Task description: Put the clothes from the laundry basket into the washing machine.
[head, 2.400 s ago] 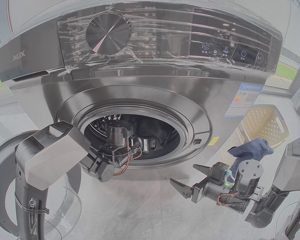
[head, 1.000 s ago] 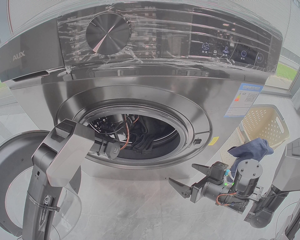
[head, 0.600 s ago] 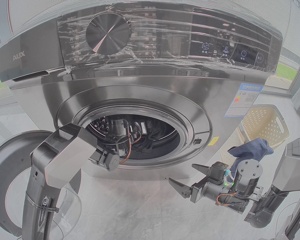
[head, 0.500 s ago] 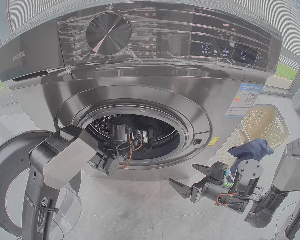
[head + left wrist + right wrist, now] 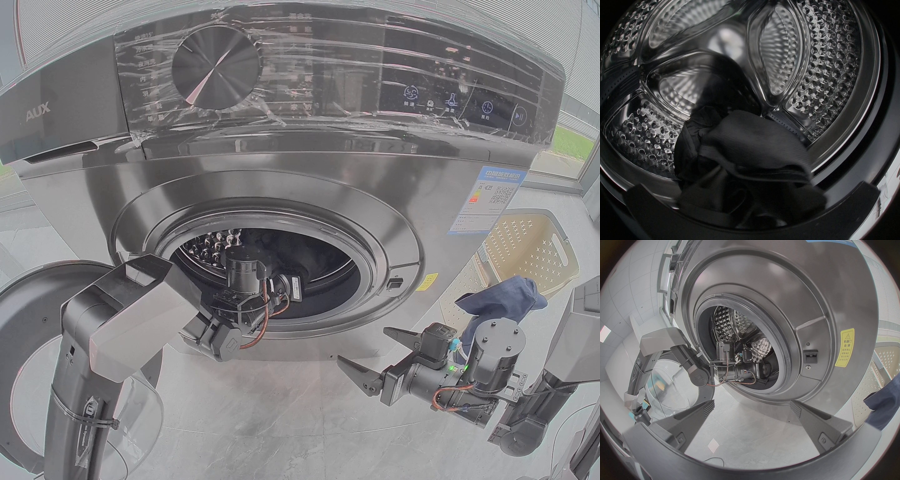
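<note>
My left gripper (image 5: 765, 369) sits in the washing machine (image 5: 281, 175) above the dark clothes (image 5: 750, 147), grip state unclear to me; the right gripper (image 5: 365, 350) hangs spread apart near the laundry basket (image 5: 544, 244) and its blue garment (image 5: 500, 300), likely next.

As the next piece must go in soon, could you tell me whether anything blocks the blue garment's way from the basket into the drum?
Yes: the left arm sits in the lower left of the washing machine's opening, across the blue garment's way in. The door is open.
</note>
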Controlling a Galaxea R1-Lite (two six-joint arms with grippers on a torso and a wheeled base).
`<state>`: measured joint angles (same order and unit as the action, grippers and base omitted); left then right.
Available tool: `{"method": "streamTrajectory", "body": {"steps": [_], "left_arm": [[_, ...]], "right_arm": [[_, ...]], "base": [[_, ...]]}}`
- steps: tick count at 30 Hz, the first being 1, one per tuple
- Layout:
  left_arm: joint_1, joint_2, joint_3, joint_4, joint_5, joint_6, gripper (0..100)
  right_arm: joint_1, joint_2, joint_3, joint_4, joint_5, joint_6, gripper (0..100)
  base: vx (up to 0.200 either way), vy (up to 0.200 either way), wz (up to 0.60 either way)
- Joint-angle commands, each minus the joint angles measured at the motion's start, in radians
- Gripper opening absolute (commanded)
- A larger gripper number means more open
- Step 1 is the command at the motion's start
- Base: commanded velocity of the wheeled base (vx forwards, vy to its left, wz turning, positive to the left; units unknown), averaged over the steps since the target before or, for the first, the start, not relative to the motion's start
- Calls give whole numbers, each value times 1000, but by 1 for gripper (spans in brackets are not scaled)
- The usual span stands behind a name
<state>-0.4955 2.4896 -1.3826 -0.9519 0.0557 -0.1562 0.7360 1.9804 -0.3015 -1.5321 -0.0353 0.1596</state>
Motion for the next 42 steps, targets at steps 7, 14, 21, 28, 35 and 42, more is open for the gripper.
{"method": "streamTrajectory", "body": {"steps": [7, 14, 21, 28, 35, 42], "left_arm": [[6, 25, -90, -4, -4, -14, 0], [41, 144, -346, -113, 98, -16, 0], [86, 169, -486, -110, 115, -16, 0], [84, 172, -489, -111, 128, -16, 100], [48, 115, -320, -73, 119, -16, 100], [35, 107, -300, -68, 119, -16, 100]], "right_arm": [[0, 0, -4, -2, 0, 0, 100], [16, -6, -15, -2, -1, 1, 100], [19, -8, -16, -2, -1, 1, 100], [19, -3, -15, -2, -1, 1, 100], [17, -5, -15, -2, -1, 1, 100], [17, -5, -13, -2, -1, 1, 100]], "base": [[0, 0, 0], [0, 0, 0], [0, 0, 0], [0, 0, 0], [0, 0, 0], [0, 0, 0]]}}
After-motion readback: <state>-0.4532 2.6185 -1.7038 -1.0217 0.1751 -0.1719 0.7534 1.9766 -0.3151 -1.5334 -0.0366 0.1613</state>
